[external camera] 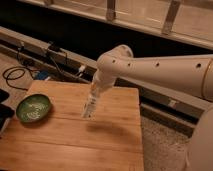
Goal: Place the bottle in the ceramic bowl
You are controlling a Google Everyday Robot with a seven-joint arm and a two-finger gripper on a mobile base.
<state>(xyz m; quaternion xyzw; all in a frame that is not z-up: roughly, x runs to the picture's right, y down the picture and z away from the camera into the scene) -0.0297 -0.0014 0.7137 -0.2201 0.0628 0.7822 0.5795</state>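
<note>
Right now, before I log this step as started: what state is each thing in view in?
gripper: shut on the bottle, above the middle of the wooden table.
bottle: held by its upper end, hanging tilted, lifted off the table.
ceramic bowl: upright, empty, on the table's left side, apart from the bottle.
wooden table: carries the bowl.

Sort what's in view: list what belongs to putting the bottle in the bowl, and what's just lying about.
For the job:
- bottle, held tilted above the middle of the table
- gripper, shut on the bottle, apart from the bowl
- ceramic bowl, at the table's left edge

Lying about:
- black cables on the floor beyond the table
- wooden table, only the work surface
</note>
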